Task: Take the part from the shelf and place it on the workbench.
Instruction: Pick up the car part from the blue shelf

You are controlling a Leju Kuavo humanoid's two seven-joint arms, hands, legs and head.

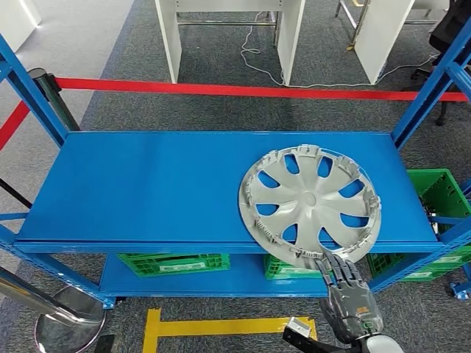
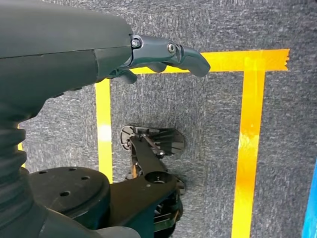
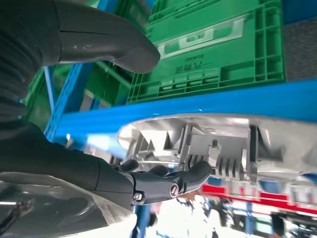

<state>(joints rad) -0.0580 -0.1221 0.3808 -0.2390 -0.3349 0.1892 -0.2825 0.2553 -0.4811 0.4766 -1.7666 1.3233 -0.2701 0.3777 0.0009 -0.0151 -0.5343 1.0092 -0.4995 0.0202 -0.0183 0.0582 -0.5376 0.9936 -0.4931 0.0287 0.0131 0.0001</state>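
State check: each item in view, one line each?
Hubcap: flat on the top shelf, inner side up, near edge overhanging the front.
Right hand: fingers on the hubcap's near rim, thumb below the rim; not lifted yet.
Left hand: hanging over the floor, holding nothing.
Top shelf: carries the hubcap.
Green crates: on the lower shelf.
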